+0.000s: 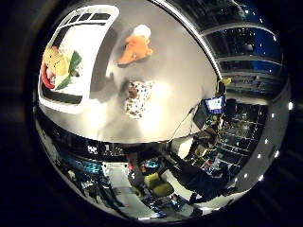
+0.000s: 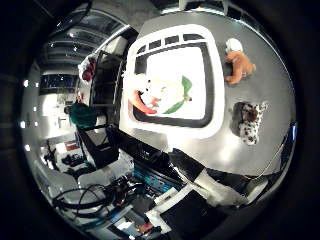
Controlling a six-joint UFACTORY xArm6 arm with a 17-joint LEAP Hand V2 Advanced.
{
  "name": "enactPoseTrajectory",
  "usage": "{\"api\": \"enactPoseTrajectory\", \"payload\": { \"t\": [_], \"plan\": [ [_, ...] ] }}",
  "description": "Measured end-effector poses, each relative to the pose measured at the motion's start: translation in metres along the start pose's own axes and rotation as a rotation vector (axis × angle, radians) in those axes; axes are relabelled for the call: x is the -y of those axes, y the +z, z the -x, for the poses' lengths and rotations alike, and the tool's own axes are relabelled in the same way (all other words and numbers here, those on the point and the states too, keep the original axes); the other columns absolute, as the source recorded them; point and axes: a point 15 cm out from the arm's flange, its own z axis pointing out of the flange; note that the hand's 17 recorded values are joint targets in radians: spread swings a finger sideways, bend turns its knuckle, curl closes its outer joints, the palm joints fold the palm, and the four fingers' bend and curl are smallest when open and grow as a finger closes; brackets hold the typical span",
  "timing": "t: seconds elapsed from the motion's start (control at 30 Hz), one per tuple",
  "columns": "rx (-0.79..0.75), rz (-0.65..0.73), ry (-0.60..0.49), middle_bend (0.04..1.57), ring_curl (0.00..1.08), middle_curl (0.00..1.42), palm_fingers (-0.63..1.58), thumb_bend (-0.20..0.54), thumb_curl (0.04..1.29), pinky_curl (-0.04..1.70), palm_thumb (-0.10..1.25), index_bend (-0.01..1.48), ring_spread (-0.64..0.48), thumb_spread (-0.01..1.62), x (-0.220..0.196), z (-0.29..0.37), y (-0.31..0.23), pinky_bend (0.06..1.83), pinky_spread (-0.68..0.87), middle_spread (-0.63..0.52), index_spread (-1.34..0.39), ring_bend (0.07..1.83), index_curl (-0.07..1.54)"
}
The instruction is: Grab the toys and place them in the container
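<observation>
Looking down from high over the desk (image 1: 180,90), grey and glossy w/ bright light glare on it. White container (image 2: 215,75), rectangular w/ a dark inner border and slotted openings along one short end, sits on the desk; it fills the upper centre of the thumb-side view and the upper left of the little-finger-side view. Inside it already: a yellow plush toy (image 1: 56,64) w/ a green piece and a red part, lying toward one end of the container floor.

Two toys left out on the desk, both clear of the container. Orange plush toy (image 1: 135,49) w/ a white end lies just beside the container's slotted end, upper centre of the little-finger-side view, not touching the rim. Spotted plush toy (image 1: 137,98), white w/ dark spots and a brownish patch, lies near it on the bare desk, centre of that view; in the thumb-side view it's at the right, a bit apart from the container's long side. The two toys sit near each other but don't touch.

Hand: no part of it clear in either view, so can't tell if it's open or closed. Nothing fills either view; all things look far from the palm.

Room clutter beyond the desk edge: chairs, a lit monitor (image 1: 214,103), shelving.
</observation>
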Motion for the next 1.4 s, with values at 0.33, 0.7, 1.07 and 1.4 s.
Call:
{"api": "enactPoseTrajectory", "payload": {
  "t": [0.33, 0.7, 1.07, 1.4],
  "plan": [
    [-0.112, 0.091, 0.065, 0.19, 0.23, 0.33, 0.08, -0.027, 0.32, 0.26, 0.66, 0.19, 0.16, 0.96, -0.066, -0.167, 0.013, 0.43, 0.42, 0.05, -0.40, 0.27, 0.30],
    [-0.050, 0.193, 0.083, 0.16, 0.22, 0.27, 0.12, -0.041, 0.29, 0.27, 0.48, 0.23, 0.20, 0.96, -0.129, -0.170, 0.115, 0.37, 0.44, 0.09, -0.25, 0.19, 0.37],
    [-0.032, 0.209, 0.133, 0.16, 0.22, 0.24, 0.17, -0.036, 0.28, 0.29, 0.32, 0.29, 0.22, 0.90, -0.121, -0.159, 0.155, 0.37, 0.47, 0.12, -0.20, 0.19, 0.40],
    [-0.035, 0.203, 0.157, 0.17, 0.22, 0.24, 0.21, -0.032, 0.29, 0.29, 0.31, 0.33, 0.22, 0.89, -0.079, -0.154, 0.188, 0.36, 0.49, 0.11, -0.23, 0.19, 0.41]
  ]
}}
